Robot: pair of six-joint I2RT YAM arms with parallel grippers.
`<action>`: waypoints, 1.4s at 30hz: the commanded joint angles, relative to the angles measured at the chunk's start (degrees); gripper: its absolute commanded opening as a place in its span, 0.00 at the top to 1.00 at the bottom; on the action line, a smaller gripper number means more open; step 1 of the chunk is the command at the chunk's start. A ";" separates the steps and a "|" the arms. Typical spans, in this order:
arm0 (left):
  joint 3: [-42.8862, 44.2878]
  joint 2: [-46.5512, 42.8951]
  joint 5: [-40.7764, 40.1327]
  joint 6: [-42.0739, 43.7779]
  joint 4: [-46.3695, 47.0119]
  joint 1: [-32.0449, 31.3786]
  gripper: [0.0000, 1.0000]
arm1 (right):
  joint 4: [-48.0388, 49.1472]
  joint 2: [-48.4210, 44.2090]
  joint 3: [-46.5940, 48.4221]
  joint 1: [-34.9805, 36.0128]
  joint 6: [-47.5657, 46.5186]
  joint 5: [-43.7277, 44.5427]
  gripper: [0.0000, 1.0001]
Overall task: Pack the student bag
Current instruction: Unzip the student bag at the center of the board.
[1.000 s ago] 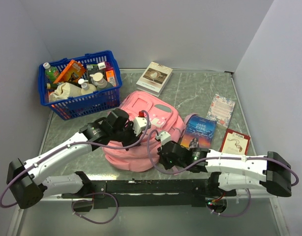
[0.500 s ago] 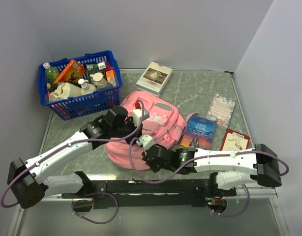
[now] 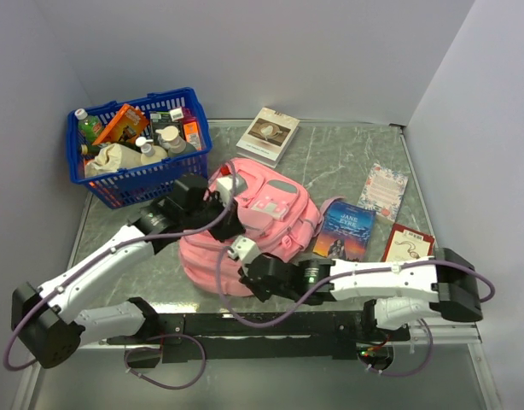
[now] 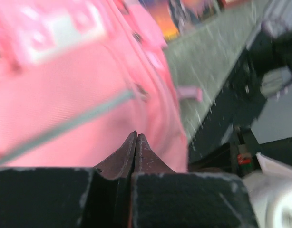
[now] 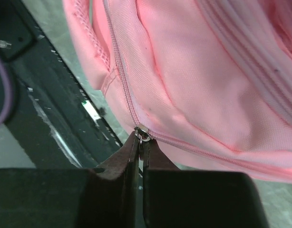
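**Change observed.** The right pincer (image 5: 141, 142) has travelled leftward along the near edge of the student bag (image 3: 275, 213), from a position below the bag's right corner to one below its middle. Its jaws are pressed together on the metal zipper pull (image 5: 142, 133), which sits at a corner of the zipper track. In my judgement the zipper is being drawn round to open the main compartment, so packing proper has not begun. Whether a gap has opened behind the pull cannot be told from the wrist view.

**Left arm.** The left pincer (image 4: 136, 138) has shifted slightly farther back over the bag, nearer the blue basket (image 3: 138, 175). Its fingers are fully closed, tips in the air above the pink fabric. They pinch no cloth.

**Location of the task item.** The bag lies flat at the middle of the counter (image 3: 347, 162), and its outline has slumped slightly to the left compared with the earlier frames.

**Unchanged.** The filled basket, the white book (image 3: 268, 133), the blue paperback (image 3: 346, 229), the floral booklet (image 3: 383, 190) and the red book (image 3: 408, 246) remain where they were.
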 commanded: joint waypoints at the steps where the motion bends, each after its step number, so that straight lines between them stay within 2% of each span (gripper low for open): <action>1: 4.70 -7.16 -0.14 0.42 3.33 4.49 0.99 | 4.37 -10.73 -5.52 -0.46 3.64 3.13 1.00; 7: 1.71 -12.18 8.04 1.48 0.25 6.78 0.99 | -2.14 -23.57 -10.11 -2.40 7.61 5.34 1.00; 8: 1.36 -12.28 9.09 3.48 -0.02 6.70 0.87 | -4.07 -26.11 -10.55 -2.40 8.14 5.34 1.00; 10: 1.27 -11.06 9.28 7.17 -2.29 6.61 0.56 | -6.36 -28.41 -11.61 -2.40 10.15 5.77 1.00; 11: 1.36 -10.09 9.36 13.55 -3.61 6.43 0.45 | -7.24 -30.59 -12.22 -2.40 10.77 5.43 1.00; 14: 2.67 -4.91 13.12 24.37 -9.40 6.35 0.38 | -8.30 -33.68 -14.59 -2.40 13.32 5.34 1.00; 16: 3.20 -1.32 14.28 28.53 -11.44 6.26 0.36 | -9.44 -34.39 -15.83 -2.40 15.07 5.34 1.00; 21: 4.34 4.41 17.25 46.81 -21.78 6.26 0.29 | -13.13 -36.50 -16.88 -2.32 17.63 5.51 1.00; 22: 4.96 5.20 18.58 49.27 -23.64 6.26 0.25 | -13.66 -36.94 -16.97 -2.32 18.33 5.51 1.00; 23: 5.14 5.38 19.64 53.82 -25.06 6.26 0.17 | -14.10 -38.07 -17.14 -2.32 18.51 5.69 1.00; 24: 5.31 5.56 20.61 55.60 -27.07 6.26 0.15 | -14.37 -38.52 -17.41 -2.32 18.60 5.86 1.00; 27: 5.58 6.70 20.53 60.54 -28.76 5.73 0.12 | -15.86 -40.19 -17.85 -2.23 19.13 6.22 1.00; 29: 5.23 7.41 17.47 61.60 -27.72 5.03 0.10 | -16.39 -40.89 -18.02 -2.32 19.22 6.13 1.00; 33: 0.67 4.43 11.84 61.95 -17.27 4.41 0.11 | -16.65 -41.60 -18.20 -2.32 19.13 5.60 1.00; 37: -6.96 1.44 5.08 64.06 -9.36 0.20 0.12 | -17.09 -42.30 -18.11 -2.23 18.95 5.43 1.00; 38: -7.95 1.52 2.88 61.62 -3.68 -1.11 0.17 | -17.18 -42.74 -18.03 -2.31 18.95 5.60 1.00; 40: -8.22 3.00 -1.79 58.62 -0.21 -1.56 0.23 | -17.53 -43.01 -18.02 -2.32 19.13 5.78 1.00; 42: -7.43 4.33 -4.07 55.81 2.16 -1.65 0.38 | -17.62 -43.53 -18.29 -2.32 19.39 5.69 1.00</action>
